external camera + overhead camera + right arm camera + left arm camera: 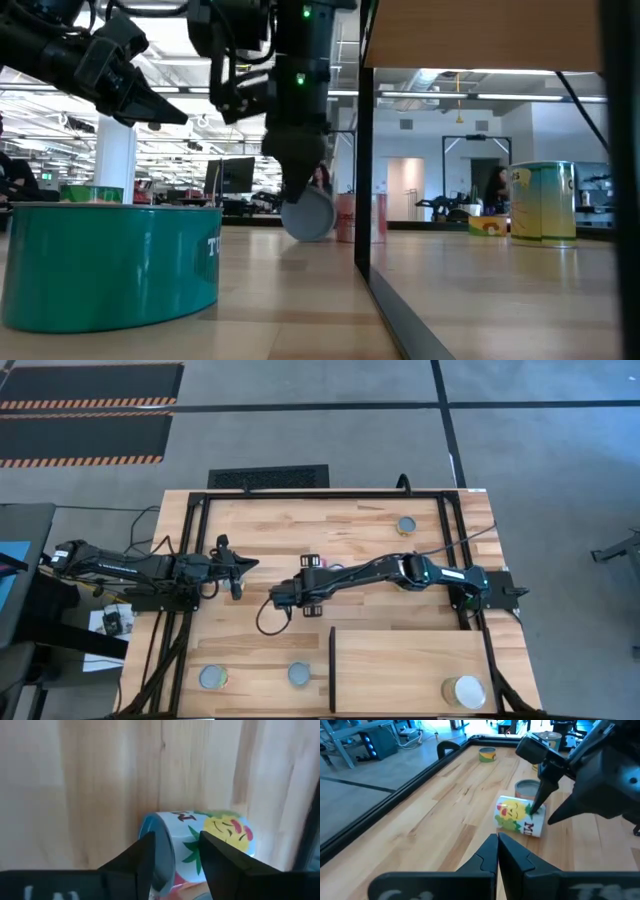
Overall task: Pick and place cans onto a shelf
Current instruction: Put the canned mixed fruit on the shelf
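A can with a pineapple label (519, 818) lies on its side on the plank tabletop near the middle; it also shows in the right wrist view (210, 837) and the low view (306, 214). My right gripper (280, 598) reaches in from the right and is closing on it. My left gripper (498, 851) is shut and empty, held above the table left of that can (240, 567). The pale shelf panel (410, 670) with its black divider (332, 665) lies at the near right, and one wide can (465, 692) stands on it. My right gripper has the lying can between its two fingers (145, 855), close to its silver end (161, 862). The fingers come slanting down from above (539, 800) and lie across the can. The can is on its side and a little tilted; I cannot tell whether it is clear of the table.
An upright can (527, 787) stands just behind the lying one. Another can (407, 525) stands at the far right. Two cans (212, 677) (298, 675) stand near the front edge left of the divider. A black frame (190, 540) runs around the table.
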Robot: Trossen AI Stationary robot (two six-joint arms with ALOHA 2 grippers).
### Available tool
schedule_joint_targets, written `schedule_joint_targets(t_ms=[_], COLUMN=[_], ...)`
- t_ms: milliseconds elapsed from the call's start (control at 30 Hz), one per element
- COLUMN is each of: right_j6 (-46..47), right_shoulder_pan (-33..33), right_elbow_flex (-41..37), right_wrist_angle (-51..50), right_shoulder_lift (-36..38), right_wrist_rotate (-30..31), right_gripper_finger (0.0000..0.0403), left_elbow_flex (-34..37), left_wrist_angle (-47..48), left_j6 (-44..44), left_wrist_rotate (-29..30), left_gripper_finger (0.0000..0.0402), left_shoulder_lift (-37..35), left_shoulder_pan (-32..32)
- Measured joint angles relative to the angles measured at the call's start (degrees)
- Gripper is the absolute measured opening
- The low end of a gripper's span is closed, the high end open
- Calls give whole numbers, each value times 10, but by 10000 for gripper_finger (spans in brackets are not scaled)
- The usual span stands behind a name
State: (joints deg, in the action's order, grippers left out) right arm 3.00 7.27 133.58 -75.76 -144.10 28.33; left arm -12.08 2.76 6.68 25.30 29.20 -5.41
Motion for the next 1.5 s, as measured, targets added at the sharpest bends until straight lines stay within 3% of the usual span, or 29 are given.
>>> schedule_joint_targets(t_ms=[133,333,400,533,733,967,1133,1333,1500], right_j6=[-10,-22,-28,-15,27,108,78,68,19], right_shoulder_pan=[-7,-14,-15,-17,-18,-41,-60,-63,-53], right_elbow_flex=[-1,0,1,13,11,12,13,9,-38], right_wrist_angle=[-10,-21,-20,-26,-33,41,17,-71,-83], right_shoulder_lift=[-10,-14,-14,-5,49,123,135,108,105], right_wrist_rotate=[-4,-4,-4,-51,-107,-162,-186,-180,-179], right_gripper_finger=[125,18,10,23,5,3,8,71,121], left_elbow_flex=[0,0,0,0,0,0,0,0,0], left_wrist_angle=[1,3,3,3,3,4,4,12,19], left_j6=[0,0,0,0,-2,-1,0,1,1], left_wrist_rotate=[0,0,0,0,-1,-8,-9,-10,-10], left_gripper_finger=[2,2,2,2,2,2,2,2,2], left_shoulder_lift=[0,0,0,0,0,0,0,0,0], left_shoulder_pan=[0,0,0,0,0,0,0,0,0])
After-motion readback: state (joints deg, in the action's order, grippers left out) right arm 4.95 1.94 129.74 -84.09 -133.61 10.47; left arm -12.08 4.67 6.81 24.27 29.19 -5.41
